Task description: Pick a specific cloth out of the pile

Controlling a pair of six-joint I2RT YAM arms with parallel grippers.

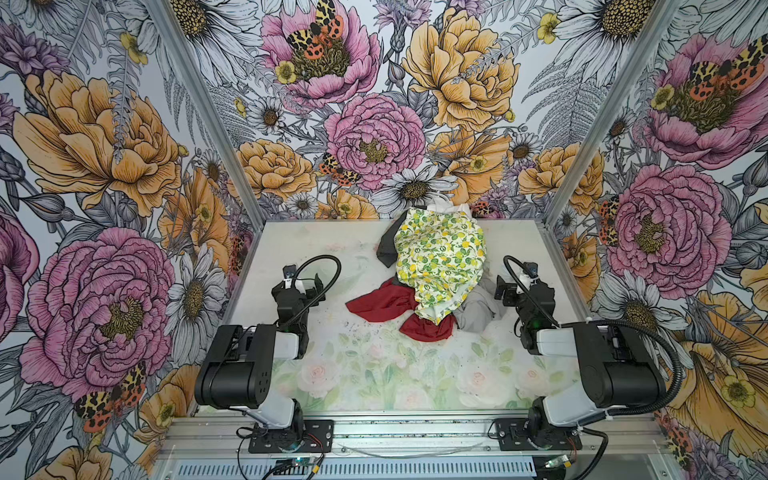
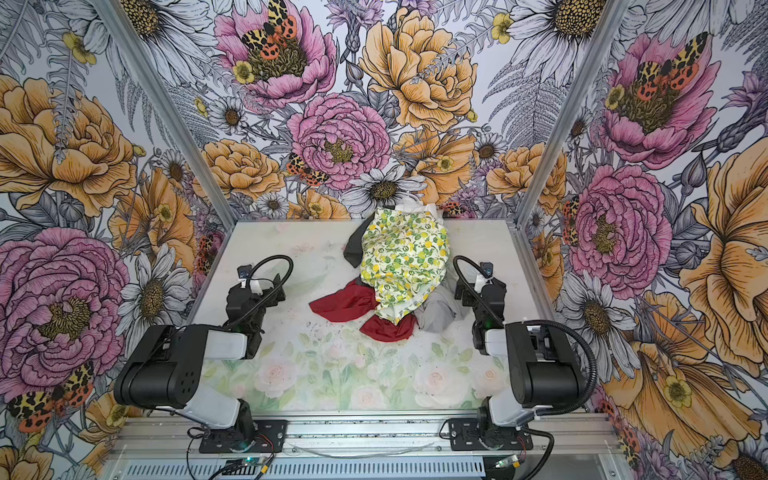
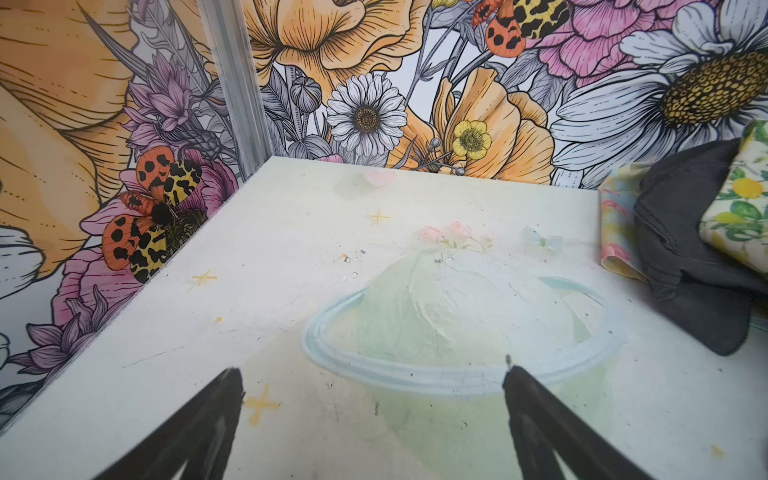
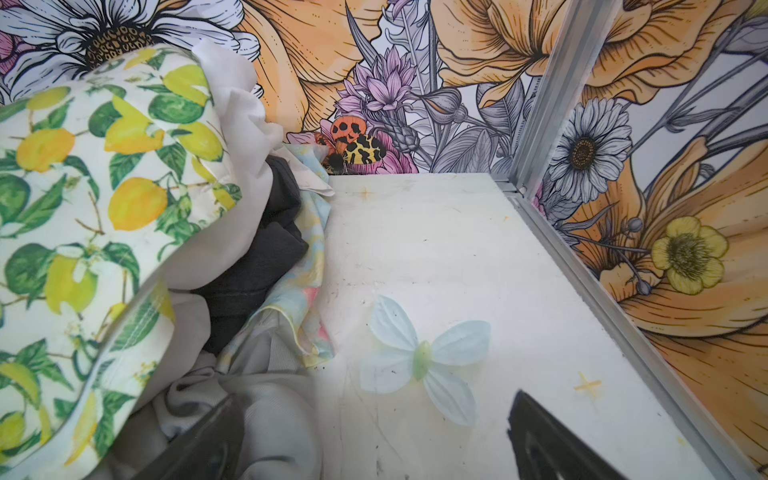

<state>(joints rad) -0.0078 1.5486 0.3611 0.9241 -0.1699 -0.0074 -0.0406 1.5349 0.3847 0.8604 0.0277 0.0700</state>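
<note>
Left wrist view shows my left gripper [image 3: 372,370] spread wide over the pale tabletop [image 3: 291,299], holding nothing; my right gripper [image 4: 372,401] gapes empty, just beside the plain light grey fabric [image 4: 282,415]. Nothing is picked yet (everything is left to do): the plain deep-red thin soft cloth [image 1: 380,301] lies partly under the white lemon-and-leaf print fabric [image 1: 440,257], at the near edge of the mixed-fabric pile [image 2: 399,266].
</note>
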